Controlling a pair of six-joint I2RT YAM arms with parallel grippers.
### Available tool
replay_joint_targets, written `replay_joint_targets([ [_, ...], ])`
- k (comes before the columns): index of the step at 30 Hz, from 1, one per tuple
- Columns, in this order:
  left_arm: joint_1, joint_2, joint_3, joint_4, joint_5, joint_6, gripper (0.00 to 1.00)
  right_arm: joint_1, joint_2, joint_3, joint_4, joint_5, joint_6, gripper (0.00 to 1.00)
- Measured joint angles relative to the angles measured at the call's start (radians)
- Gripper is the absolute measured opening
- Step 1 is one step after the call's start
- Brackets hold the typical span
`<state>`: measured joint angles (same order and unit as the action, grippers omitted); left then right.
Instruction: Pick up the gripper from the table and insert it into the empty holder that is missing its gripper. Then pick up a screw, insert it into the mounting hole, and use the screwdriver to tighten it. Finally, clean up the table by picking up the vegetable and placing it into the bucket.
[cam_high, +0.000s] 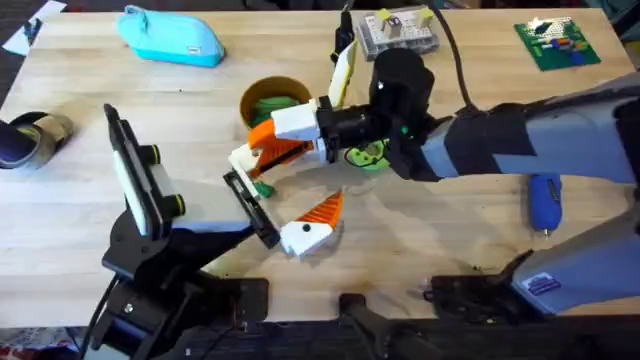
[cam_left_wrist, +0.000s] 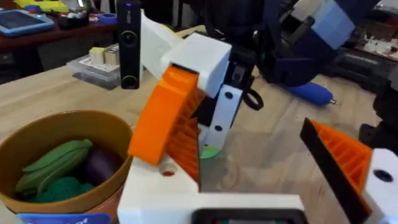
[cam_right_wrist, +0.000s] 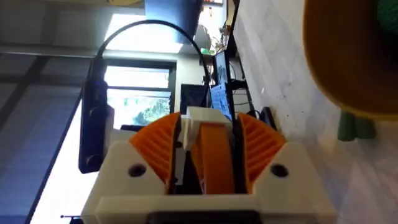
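At the overhead frame's centre, the right claw (cam_high: 300, 135) is half open around the orange finger (cam_high: 275, 150), which is attached to the white holder (cam_high: 243, 160) at the rail's (cam_high: 250, 205) upper end. The left claw is wide open.
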<state>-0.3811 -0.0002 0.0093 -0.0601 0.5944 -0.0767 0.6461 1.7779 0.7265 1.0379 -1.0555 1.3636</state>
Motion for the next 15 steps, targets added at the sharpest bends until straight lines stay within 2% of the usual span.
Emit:
replay_joint_targets([
  [2, 0.000, 0.000, 0.000, 0.000, 0.014, 0.002, 0.993, 0.001, 0.000, 0.000, 0.001, -0.007, 0.000, 0.531],
  [4, 0.000, 0.000, 0.000, 0.000, 0.025, 0.002, 0.993, -0.012, 0.000, 0.000, -0.002, -0.010, 0.000, 0.629],
  [8, 0.000, 0.000, 0.000, 0.000, 0.035, 0.002, 0.993, -0.043, 0.000, 0.000, -0.005, -0.016, -0.001, 0.948],
  [10, 0.000, 0.000, 0.000, 0.000, 0.038, 0.002, 0.993, -0.069, 0.000, 0.000, -0.007, -0.016, -0.002, 0.990],
  [15, 0.000, 0.000, 0.000, 0.000, 0.039, 0.002, 0.993, -0.170, 0.000, 0.000, -0.007, -0.021, -0.002, 0.994],
])
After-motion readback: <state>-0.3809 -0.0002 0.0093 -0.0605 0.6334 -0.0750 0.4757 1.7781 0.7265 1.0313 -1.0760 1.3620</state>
